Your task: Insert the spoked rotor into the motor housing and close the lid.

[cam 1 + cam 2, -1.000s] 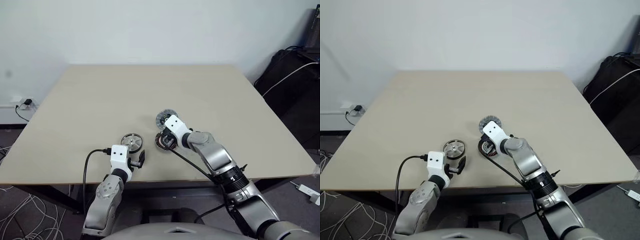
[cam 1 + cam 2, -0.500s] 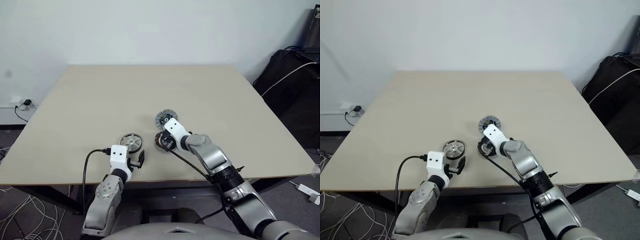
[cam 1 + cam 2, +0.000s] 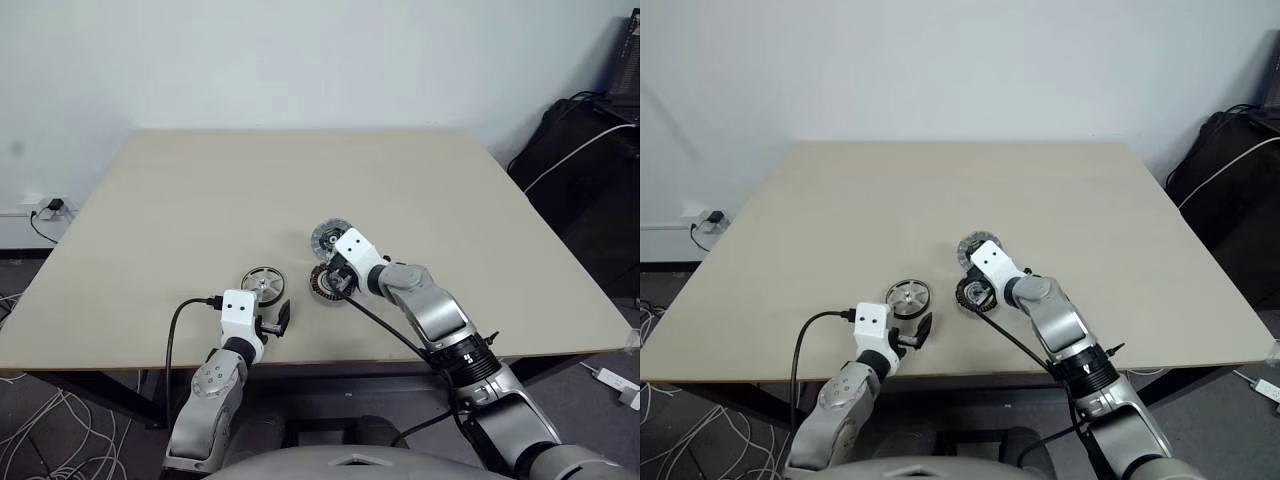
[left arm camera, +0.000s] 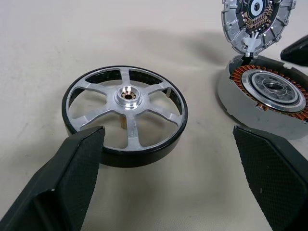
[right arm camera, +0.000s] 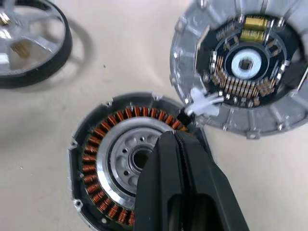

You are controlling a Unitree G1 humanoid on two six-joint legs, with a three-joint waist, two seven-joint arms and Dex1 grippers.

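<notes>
A: Where does the silver spoked rotor with its black rim (image 4: 126, 116) sit?

B: Flat on the beige wooden table (image 3: 200, 200), just left of the round motor housing with copper windings (image 5: 130, 154). The ribbed silver lid (image 5: 240, 67) lies touching the housing's far edge, circuit face up.

A: Grippers?

B: The left gripper (image 4: 168, 178) is spread wide, released, just short of the rotor. The right gripper (image 5: 179, 144) is clenched empty over the housing.

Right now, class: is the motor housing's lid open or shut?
Open. The lid lies beside the motor housing, ribbed inner face up, and the housing's copper windings are bare.
</notes>
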